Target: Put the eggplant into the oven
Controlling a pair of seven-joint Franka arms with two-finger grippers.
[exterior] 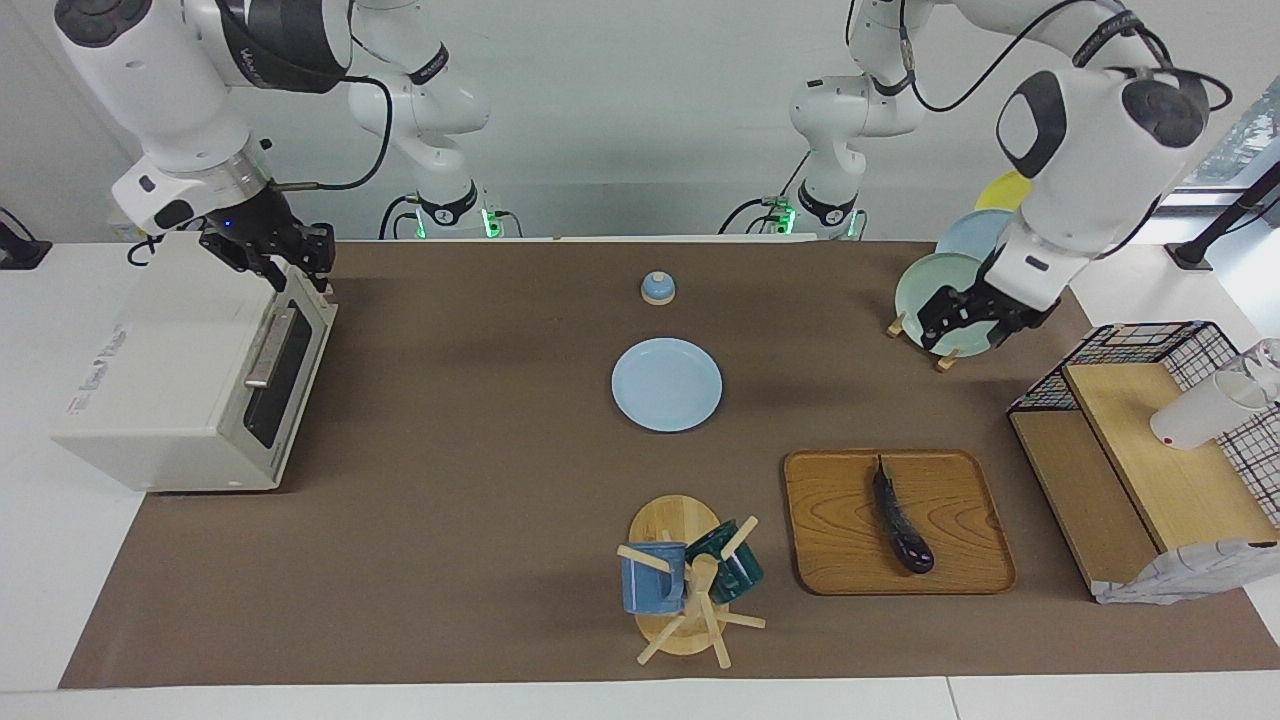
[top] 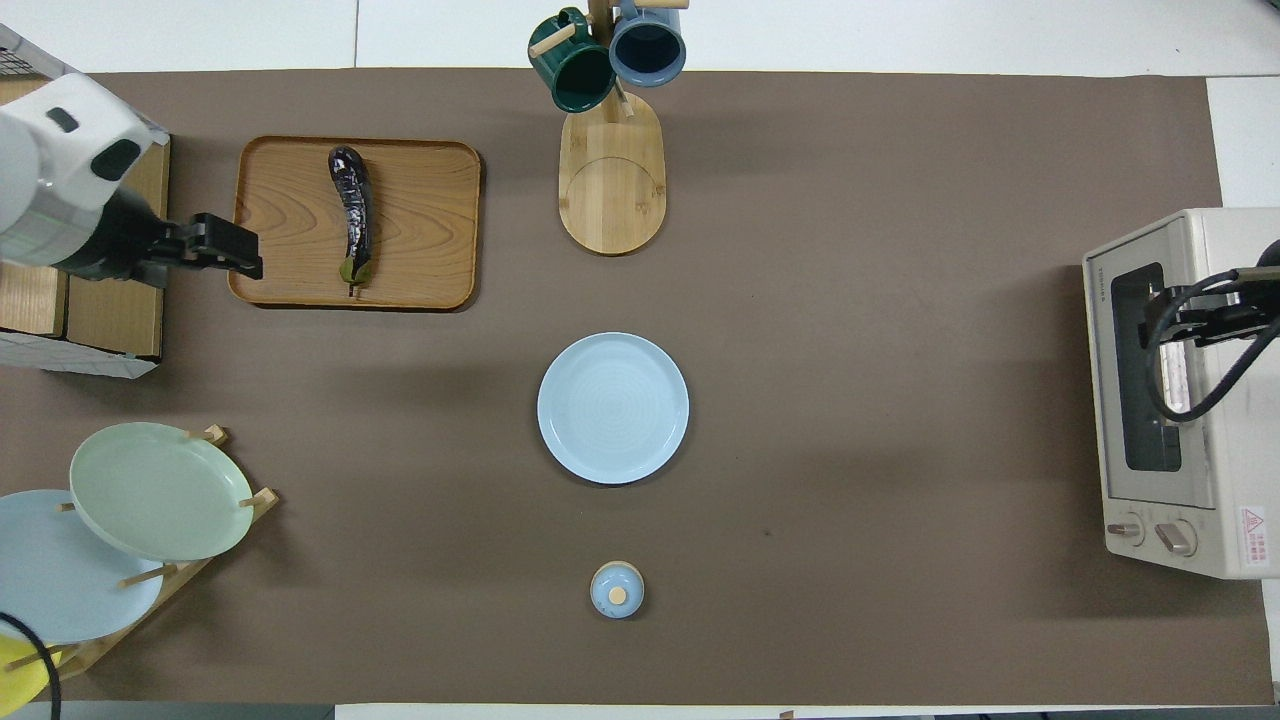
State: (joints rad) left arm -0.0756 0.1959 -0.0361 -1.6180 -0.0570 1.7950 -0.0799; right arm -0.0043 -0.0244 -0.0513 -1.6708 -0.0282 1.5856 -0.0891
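Observation:
The dark purple eggplant [exterior: 900, 520] [top: 352, 210] lies lengthwise on a wooden tray [exterior: 840, 540] [top: 420, 220] toward the left arm's end of the table. The cream-white oven [exterior: 170, 380] [top: 1240, 470] stands at the right arm's end with its glass door [exterior: 280, 370] closed. My left gripper [exterior: 968, 335] [top: 240, 255] hangs open and empty in the air, over the mat between the plate rack and the tray's edge. My right gripper [exterior: 290, 265] [top: 1195, 315] is open and empty over the oven's front top edge, above the door handle [exterior: 265, 355].
A light blue plate [exterior: 666, 384] [top: 612, 408] lies mid-table, with a small blue lid [exterior: 657, 288] [top: 617, 589] nearer to the robots. A mug tree [exterior: 690, 580] [top: 610, 60] stands beside the tray. A plate rack [exterior: 950, 290] [top: 160, 490] and a wire-and-wood shelf [exterior: 1150, 450] occupy the left arm's end.

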